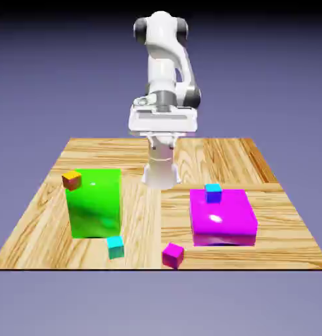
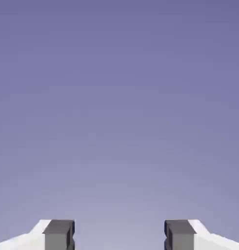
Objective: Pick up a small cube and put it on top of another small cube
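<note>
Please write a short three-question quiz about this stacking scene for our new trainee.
1. True or false: the hand holds a cube.
2. Which small cube sits on top of the magenta block? A) orange B) blue C) teal
3. Fill in: the orange cube rests at a top corner of the ___ block.

Key: 1 false, its fingers are spread with nothing between them; 2 B, the blue cube; 3 green.
</note>
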Controlling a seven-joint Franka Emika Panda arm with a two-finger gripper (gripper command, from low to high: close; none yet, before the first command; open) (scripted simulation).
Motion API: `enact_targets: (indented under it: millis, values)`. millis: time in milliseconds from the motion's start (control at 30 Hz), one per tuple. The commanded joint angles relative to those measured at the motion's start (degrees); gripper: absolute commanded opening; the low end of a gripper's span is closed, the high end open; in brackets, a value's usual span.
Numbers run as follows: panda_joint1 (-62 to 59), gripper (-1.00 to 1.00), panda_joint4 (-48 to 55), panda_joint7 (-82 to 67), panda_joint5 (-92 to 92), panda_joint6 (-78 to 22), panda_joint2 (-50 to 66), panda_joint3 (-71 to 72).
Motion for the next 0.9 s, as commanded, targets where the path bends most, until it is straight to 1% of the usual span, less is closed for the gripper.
enact_targets:
  millis: [0,867]
  values:
    - [-0.5,0.0,1.6,1.0,0.1,-1.7,2.1,0.5]
    - [-13.6,0.0,42.1,26.2,3.3,-45.7,56.1,13.8]
